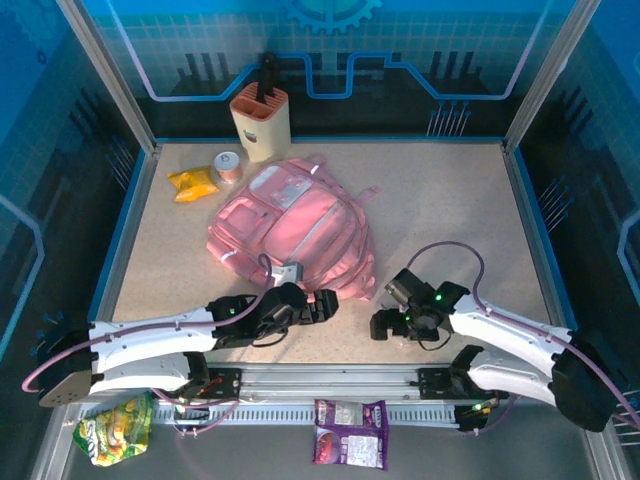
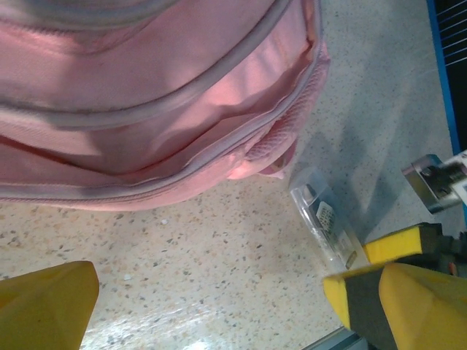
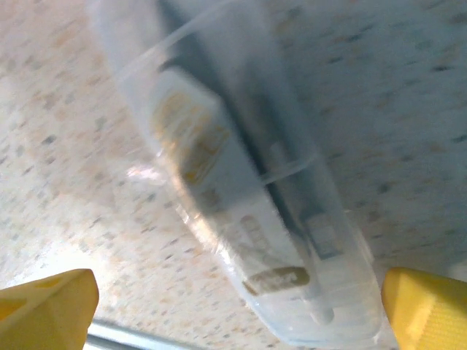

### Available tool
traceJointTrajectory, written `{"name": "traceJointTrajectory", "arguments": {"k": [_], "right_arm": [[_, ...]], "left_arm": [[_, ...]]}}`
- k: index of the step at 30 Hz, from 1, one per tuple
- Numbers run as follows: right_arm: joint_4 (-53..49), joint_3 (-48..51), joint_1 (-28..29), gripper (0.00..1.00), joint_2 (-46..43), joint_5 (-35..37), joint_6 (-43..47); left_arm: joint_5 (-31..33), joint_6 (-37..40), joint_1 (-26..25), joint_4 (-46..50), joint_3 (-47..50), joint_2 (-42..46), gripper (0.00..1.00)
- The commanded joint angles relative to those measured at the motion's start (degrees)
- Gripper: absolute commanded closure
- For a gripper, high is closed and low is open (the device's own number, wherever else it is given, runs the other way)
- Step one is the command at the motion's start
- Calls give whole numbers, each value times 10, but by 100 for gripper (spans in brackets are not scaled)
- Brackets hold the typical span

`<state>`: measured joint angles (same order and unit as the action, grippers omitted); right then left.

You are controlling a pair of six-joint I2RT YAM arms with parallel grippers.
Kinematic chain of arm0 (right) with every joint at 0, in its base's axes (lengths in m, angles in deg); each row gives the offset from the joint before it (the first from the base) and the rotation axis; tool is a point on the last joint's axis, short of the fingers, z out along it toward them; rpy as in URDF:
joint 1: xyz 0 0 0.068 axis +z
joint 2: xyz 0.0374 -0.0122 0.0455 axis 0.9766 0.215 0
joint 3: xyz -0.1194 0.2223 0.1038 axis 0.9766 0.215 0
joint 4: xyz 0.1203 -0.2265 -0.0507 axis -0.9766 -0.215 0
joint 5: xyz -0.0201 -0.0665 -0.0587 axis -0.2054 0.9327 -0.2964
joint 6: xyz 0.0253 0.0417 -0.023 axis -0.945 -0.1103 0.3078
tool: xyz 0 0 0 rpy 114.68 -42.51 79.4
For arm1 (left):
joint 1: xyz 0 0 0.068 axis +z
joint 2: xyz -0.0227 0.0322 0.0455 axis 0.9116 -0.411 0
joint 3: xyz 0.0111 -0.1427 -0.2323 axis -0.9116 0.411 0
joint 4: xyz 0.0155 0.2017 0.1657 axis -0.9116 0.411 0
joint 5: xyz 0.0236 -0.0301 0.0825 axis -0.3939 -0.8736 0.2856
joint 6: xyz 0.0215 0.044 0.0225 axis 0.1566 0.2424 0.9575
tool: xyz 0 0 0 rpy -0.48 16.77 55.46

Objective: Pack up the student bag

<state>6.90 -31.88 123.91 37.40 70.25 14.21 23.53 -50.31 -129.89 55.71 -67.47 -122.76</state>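
Your student bag (image 1: 290, 235) lies flat mid-surface, front pockets up, a little toward 11 o'clock from the centre of the top view. Its near edge shows close in the left wrist view (image 2: 160, 109).

Your left gripper (image 1: 312, 305) sits at the bag's 6 o'clock, just beside the hem, fingers (image 2: 44, 302) spread wide with nothing between them. Your right gripper (image 1: 385, 323) is at the bag's 4 o'clock, also spread, hanging over a clear plastic case (image 3: 248, 211) that lies between its fingertips. The case (image 2: 325, 222) rests on the surface just off the bag's corner.

A beige holder (image 1: 260, 122) stands at the bag's 12 o'clock, with a tape roll (image 1: 230, 166) and a yellow packet (image 1: 193, 183) at 10 to 11.

The speckled beige surface (image 1: 450, 210) has a blue rim (image 1: 527, 230), metal posts and blue printed walls. Open room runs from the bag toward 2 to 3 o'clock. A green packet (image 1: 115, 428) and a purple packet (image 1: 350, 432) lie past the near rail.
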Motion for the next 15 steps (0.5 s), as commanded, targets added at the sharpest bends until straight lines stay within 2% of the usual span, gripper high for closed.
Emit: {"name": "traceJointTrajectory", "arguments": {"k": [1, 4, 7, 10, 13, 15], "right_arm": [[15, -18, 66, 0, 10, 19, -46], [-2, -52, 113, 0, 46, 61, -46], [-54, -84, 122, 0, 74, 107, -17], [-94, -91, 122, 7, 71, 144, -10], [-92, -76, 122, 17, 54, 140, -14], [-87, -62, 122, 20, 44, 130, -19]], "left_arm": [[22, -13, -5, -5, 17, 23, 1], [27, -14, -4, 3, 24, 39, 1], [30, -12, -5, 14, 23, 53, 1], [29, -5, -5, 14, 24, 58, 1], [32, -4, -4, 17, 24, 56, 1], [30, -4, -5, 8, 25, 52, 1]]}}
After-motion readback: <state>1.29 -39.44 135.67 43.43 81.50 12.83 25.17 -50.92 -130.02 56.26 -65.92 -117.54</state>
